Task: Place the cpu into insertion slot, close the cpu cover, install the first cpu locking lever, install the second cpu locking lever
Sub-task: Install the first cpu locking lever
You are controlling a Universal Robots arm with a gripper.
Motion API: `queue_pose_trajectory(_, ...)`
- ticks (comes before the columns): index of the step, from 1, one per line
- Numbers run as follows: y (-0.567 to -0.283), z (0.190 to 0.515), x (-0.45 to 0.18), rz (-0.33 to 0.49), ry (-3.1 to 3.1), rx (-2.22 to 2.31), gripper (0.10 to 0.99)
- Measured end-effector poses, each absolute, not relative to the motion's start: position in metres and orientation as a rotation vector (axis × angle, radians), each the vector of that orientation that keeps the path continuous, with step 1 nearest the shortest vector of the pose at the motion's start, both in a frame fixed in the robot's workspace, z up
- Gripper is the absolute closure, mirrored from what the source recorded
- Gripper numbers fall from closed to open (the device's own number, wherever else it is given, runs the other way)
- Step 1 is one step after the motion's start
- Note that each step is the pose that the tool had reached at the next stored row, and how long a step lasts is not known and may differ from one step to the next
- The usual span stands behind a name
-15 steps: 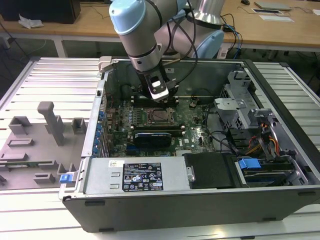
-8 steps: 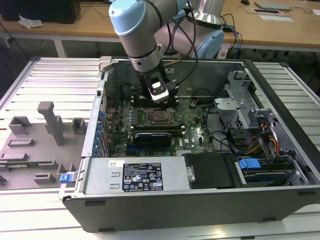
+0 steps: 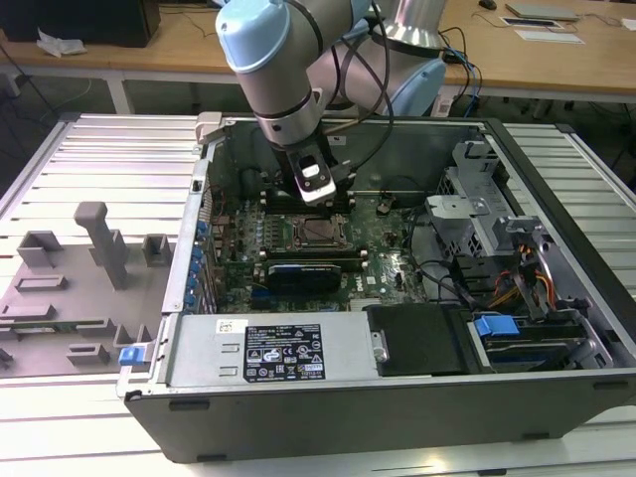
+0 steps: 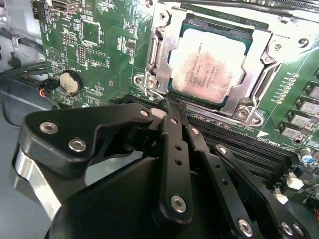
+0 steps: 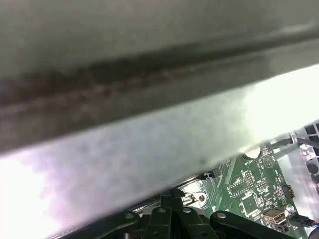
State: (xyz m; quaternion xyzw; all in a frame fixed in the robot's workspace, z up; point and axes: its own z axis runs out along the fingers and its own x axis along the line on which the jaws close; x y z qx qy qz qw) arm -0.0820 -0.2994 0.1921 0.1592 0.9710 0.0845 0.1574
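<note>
Black linkages of my tool [image 4: 166, 106] are crowding the second wrist view, jaws pressed together, holding nothing. Just beyond its tips the cpu [image 4: 207, 67] is lying seated, the cpu cover [image 4: 247, 94] down around it. I'm judging latching wants a slow, low push, staying off the cpu.

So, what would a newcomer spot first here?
In the second wrist view the cpu lies framed by the silvery cpu cover on the green board. The gripper, fingers together, hangs by the cover's corner. In the exterior view the arm reaches into an open case.
</note>
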Motion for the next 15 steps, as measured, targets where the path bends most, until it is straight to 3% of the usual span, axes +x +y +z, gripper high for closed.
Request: queue_pose_trajectory(15, -0.2994, 0.1959, -0.0819, 0.265, 2.778, 0.458, 0.98)
